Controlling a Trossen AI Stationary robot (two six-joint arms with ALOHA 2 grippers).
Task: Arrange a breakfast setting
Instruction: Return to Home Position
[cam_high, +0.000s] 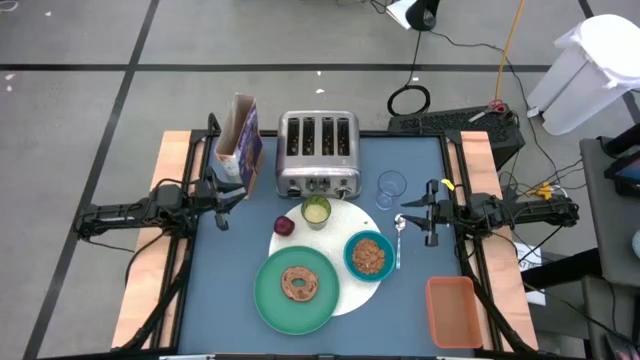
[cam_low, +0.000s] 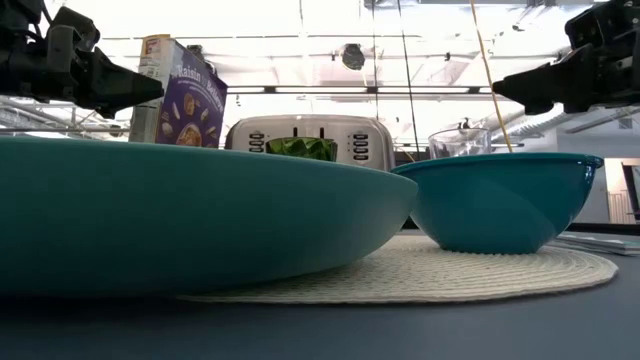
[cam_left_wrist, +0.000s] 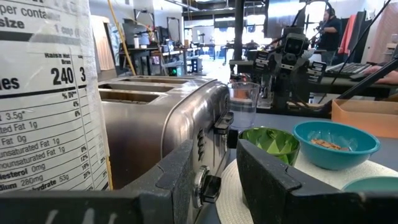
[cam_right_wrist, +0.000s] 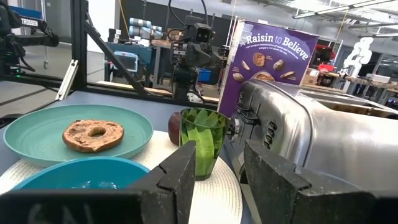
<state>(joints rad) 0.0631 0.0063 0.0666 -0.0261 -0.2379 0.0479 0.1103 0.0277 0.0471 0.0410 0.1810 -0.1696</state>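
green plate (cam_low: 150, 215) with the ring pastry (cam_high: 298, 283) sits on the white round mat (cam_high: 350, 216), teal bowl (cam_low: 500, 205) beside it, spoon (cam_high: 398, 240) just right of the bowl. both claws are parted and empty: the right claw (cam_right_wrist: 219, 155) hovers near the spoon and clear glass (cam_high: 391, 187), and the left claw (cam_left_wrist: 214, 163) hovers beside the cereal box (cam_high: 240, 140). a careless swing home could clip either.

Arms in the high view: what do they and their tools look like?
The left arm and right arm are black, slim, jointed segments. The left tool and right tool each carry two blocky, angular, matte dark fingers. A small yellow mark sits beside the right arm's wrist.
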